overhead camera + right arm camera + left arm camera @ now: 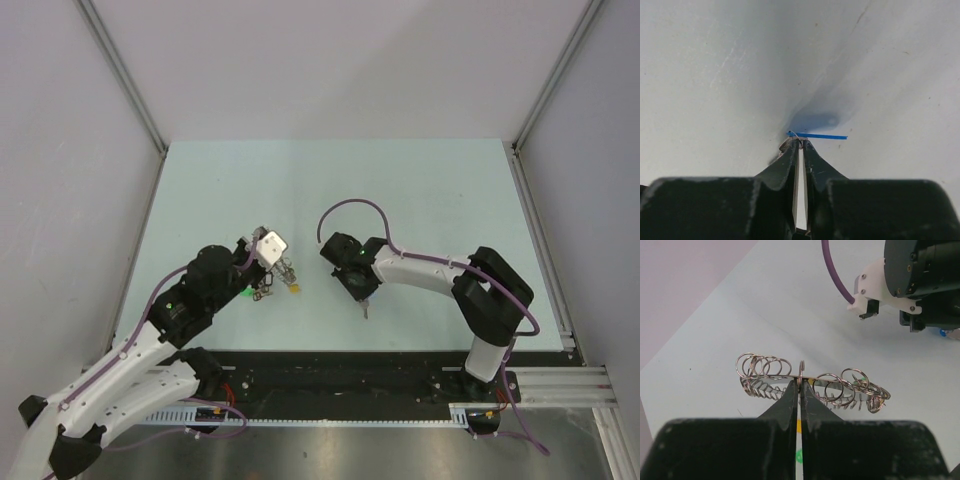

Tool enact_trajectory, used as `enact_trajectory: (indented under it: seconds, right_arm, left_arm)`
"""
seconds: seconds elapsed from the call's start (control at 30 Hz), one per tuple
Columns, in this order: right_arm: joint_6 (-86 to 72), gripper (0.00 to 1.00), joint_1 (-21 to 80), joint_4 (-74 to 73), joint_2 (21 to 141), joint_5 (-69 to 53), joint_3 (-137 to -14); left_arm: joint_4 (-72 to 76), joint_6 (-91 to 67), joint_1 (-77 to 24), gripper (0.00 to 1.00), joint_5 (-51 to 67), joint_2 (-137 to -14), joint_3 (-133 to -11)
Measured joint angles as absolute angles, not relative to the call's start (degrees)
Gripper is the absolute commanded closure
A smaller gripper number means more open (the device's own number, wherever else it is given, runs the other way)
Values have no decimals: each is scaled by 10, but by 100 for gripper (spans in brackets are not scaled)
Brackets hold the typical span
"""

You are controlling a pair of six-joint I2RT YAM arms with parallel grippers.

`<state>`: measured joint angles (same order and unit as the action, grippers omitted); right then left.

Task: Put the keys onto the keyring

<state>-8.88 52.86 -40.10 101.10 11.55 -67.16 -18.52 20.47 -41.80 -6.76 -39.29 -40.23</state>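
Observation:
My left gripper (800,384) is shut on the band of the keyring (826,381), a silver ring fringed with small split rings, and holds it level above the table. From above, the keyring (268,286) hangs at that gripper (272,272), with a yellow tag (294,288) and a green tag (246,294) below it. My right gripper (801,144) is pinched on the small ring of a key with a blue tag (820,136), seen edge-on just above the table. In the top view that key (365,310) pokes out below the right gripper (360,294), a short way right of the keyring.
The pale green table (420,190) is walled by grey panels on the left, back and right. The right arm's wrist (920,280) and its purple cable (832,270) loom beyond the keyring in the left wrist view.

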Motion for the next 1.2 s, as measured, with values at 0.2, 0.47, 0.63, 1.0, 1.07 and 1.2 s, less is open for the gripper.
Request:
enact_trajectory:
  seconds: [0.2,0.47,0.63,1.0,1.07,1.2]
  right_arm:
    - [-92,75,526,-398,1006,111,-672]
    - [-103,74,510,-327,886,69,-613]
    - [-98,74,471,-249,819,12,-521]
    - [-55,74,406,-174,846,-108,-473]
    - [-47,74,402,-172,858,-122,-474]
    - [-38,74,399,-174,882,-136,-477]
  left_arm:
    - [-182,204,-415,100,-87,-388,-401]
    - [-181,204,-414,100,-89,-386,-401]
    - [-180,204,-414,100,-88,-386,-401]
    - [-181,204,-414,100,-86,-386,-401]
    - [-181,204,-414,100,-85,-386,-401]
    - [-181,204,-413,100,-84,-389,-401]
